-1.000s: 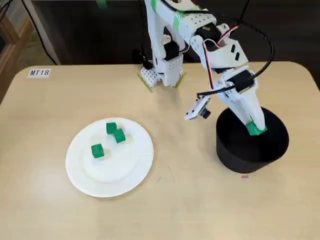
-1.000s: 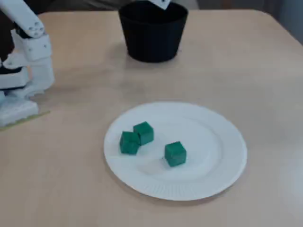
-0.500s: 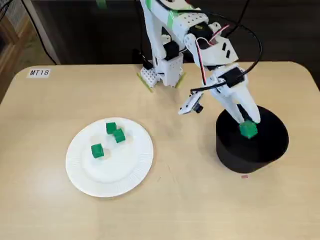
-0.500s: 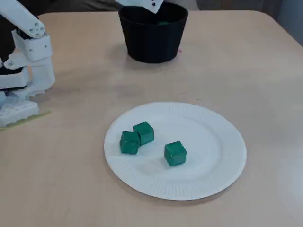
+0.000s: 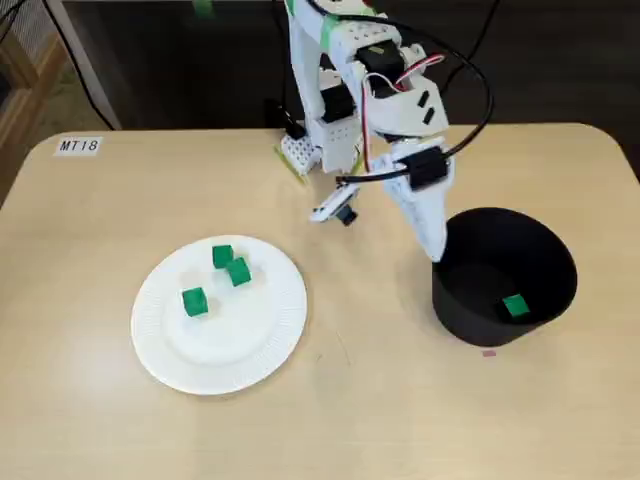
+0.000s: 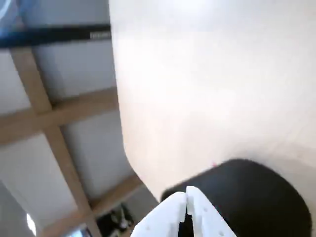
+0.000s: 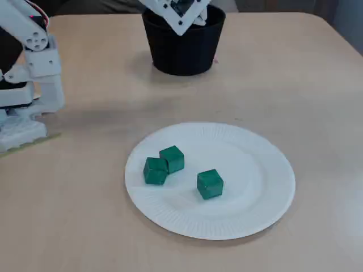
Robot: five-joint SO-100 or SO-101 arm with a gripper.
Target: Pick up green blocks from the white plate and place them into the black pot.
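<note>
A white robot arm [image 5: 345, 80] stands at the far edge of a pale wooden table [image 5: 110, 210]. In a fixed view from above, its gripper [image 5: 433, 250] points down just outside the left rim of a black pot [image 5: 470, 325] on the right side of the table. The wrist view shows the gripper's two white fingertips [image 6: 197, 207] pressed together with nothing between them. One green block [image 5: 515, 306] lies on the pot's floor. Well to the left sits a white plate [image 5: 230, 350] holding three more blocks: a touching pair [image 5: 231, 264] on its far side and a single block [image 5: 195, 301] apart, nearer its left edge.
</note>
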